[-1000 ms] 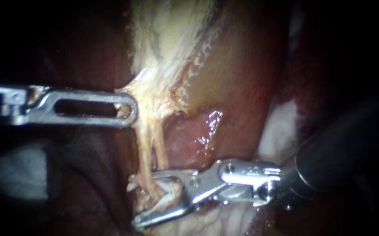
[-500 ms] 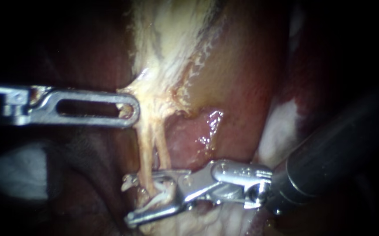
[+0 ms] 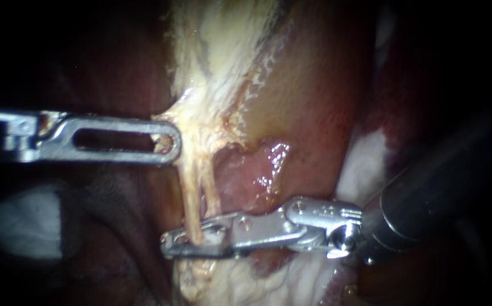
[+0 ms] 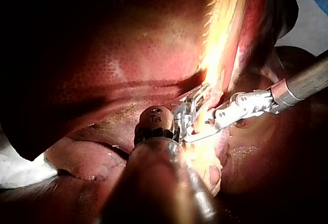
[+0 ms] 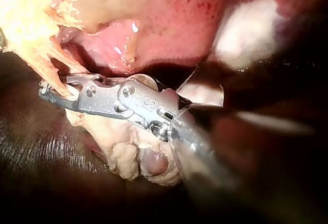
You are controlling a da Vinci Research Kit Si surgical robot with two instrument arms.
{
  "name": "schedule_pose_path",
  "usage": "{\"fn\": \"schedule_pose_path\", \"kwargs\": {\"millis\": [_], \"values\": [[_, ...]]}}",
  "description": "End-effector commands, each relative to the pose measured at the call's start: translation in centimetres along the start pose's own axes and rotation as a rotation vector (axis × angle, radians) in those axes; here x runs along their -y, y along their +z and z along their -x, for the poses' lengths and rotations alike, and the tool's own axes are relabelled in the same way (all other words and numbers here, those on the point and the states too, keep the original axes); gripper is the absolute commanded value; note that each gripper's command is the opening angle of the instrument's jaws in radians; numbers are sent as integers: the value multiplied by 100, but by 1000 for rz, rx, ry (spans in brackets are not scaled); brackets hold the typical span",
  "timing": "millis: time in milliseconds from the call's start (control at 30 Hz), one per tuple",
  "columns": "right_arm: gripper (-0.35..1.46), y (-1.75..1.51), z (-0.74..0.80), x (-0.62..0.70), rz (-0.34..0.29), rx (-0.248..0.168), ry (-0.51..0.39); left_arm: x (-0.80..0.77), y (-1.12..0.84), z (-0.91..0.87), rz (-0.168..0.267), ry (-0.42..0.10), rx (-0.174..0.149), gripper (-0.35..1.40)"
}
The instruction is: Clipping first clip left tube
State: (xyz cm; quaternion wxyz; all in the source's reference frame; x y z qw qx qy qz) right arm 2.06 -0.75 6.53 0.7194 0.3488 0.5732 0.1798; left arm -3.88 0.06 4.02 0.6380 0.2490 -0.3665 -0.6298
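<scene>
Two pale tubes run down from the gallbladder (image 3: 217, 51): the left tube (image 3: 190, 195) and the right tube (image 3: 212, 192). My right instrument (image 3: 169, 247) comes in from the lower right, and its jaws lie closed across the left tube low down; the right tube meets them nearer the hinge. The right wrist view shows those jaws (image 5: 48, 90) pinched on a pale strand (image 5: 54, 75). My left instrument (image 3: 166, 141) has a slotted jaw and grips pale tissue at the gallbladder's neck, holding it to the left. In the left wrist view its jaws (image 4: 197, 103) stand on that glowing tissue, close to my right instrument (image 4: 215, 124).
Reddish-brown liver (image 3: 314, 102) lies to the right of the tubes, with a glistening pink patch (image 3: 257, 170) between. White gauze (image 3: 365, 164) shows at the right and a second pale pad (image 3: 19, 221) at the lower left. Pale fatty tissue (image 3: 234, 283) bulges under the right jaws.
My right instrument's jaws stood wide open around the tubes' lower end; they have now closed on the tube. The left instrument has held still.
</scene>
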Motion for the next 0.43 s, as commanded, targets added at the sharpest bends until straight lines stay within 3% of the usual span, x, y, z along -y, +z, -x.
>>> {"fn": "schedule_pose_path", "kwargs": {"millis": [33, 433], "values": [[-35, 1, 0, 1, -1, 0, 0, 0, 0, 0, 0, 0, 0, -35], [-35, 1, 0, 1, 1, 8, 0, 0, 0, 0, 0, 0, 0, -35]]}}
